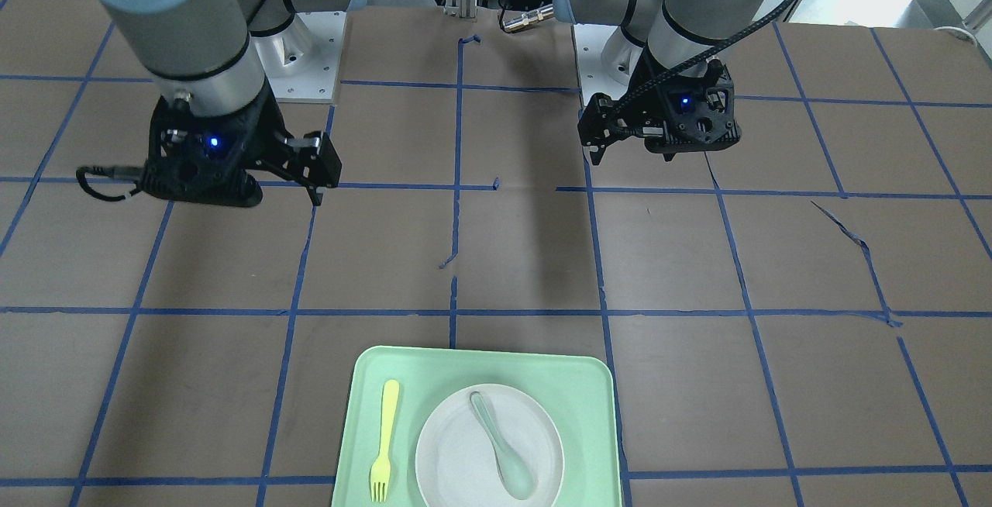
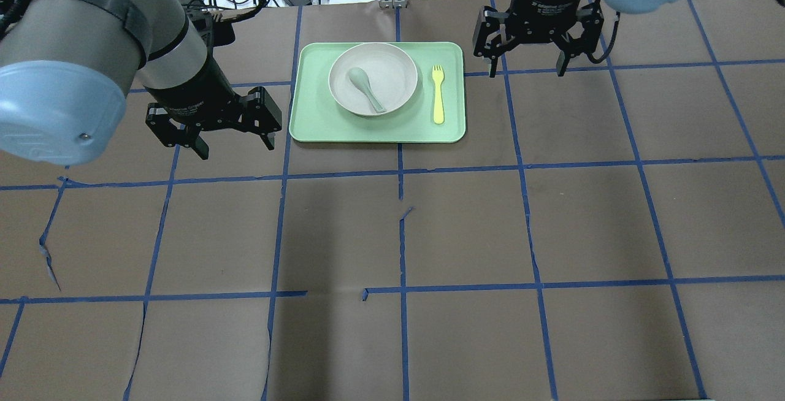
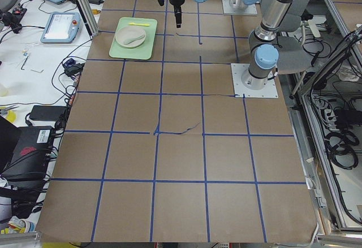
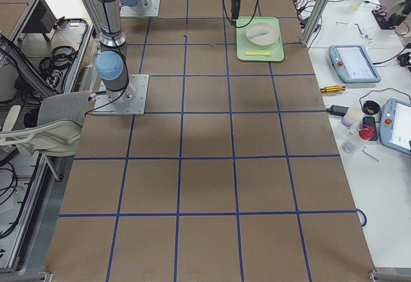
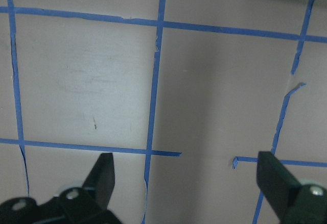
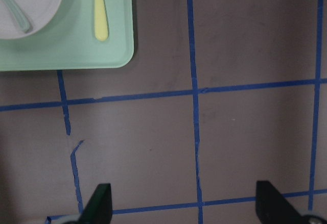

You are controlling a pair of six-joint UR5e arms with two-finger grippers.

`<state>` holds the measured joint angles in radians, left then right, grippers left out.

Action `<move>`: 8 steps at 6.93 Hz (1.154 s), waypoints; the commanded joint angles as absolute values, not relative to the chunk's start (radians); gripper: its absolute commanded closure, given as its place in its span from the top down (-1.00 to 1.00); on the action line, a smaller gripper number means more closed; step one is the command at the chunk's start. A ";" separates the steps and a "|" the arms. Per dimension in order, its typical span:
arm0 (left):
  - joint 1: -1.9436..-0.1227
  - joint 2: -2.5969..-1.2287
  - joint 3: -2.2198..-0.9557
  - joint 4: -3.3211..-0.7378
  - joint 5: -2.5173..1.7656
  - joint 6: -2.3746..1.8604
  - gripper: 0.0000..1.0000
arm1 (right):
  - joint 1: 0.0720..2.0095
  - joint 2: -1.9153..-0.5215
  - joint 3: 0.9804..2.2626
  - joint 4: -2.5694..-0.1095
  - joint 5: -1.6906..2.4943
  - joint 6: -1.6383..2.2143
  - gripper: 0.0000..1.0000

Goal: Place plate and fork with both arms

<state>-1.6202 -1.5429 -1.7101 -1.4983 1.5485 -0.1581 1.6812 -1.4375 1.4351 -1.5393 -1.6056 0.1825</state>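
While hovering over the brown table (image 2: 466, 229) at either side of the mint-green tray (image 2: 319, 125), shows left gripper (image 2: 236, 146) and right gripper (image 2: 527, 73) both spread wide, holding nothing. Finds off-white plate (image 2: 395, 76) on the tray, grey-green spoon (image 2: 365, 88) lying in it, yellow fork (image 2: 438, 94) just beside, on the right gripper's side.

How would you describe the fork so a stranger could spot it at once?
Find the mint-green tray on the brown table. Beside the off-white plate on it lies the fork, flat on the tray. It alone is yellow and tined; the grey-green spoon rests inside the plate.
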 commanded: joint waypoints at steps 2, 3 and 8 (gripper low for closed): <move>-1.641 -1.534 -1.717 -1.497 1.549 -0.158 1.00 | 1.683 -1.578 1.615 -1.673 -1.606 0.180 1.00; -1.641 -1.532 -1.715 -1.497 1.548 -0.160 1.00 | 1.687 -1.574 1.620 -1.683 -1.611 0.175 1.00; -1.647 -1.537 -1.675 -1.437 1.552 -0.152 1.00 | 1.689 -1.562 1.611 -1.681 -1.614 0.172 1.00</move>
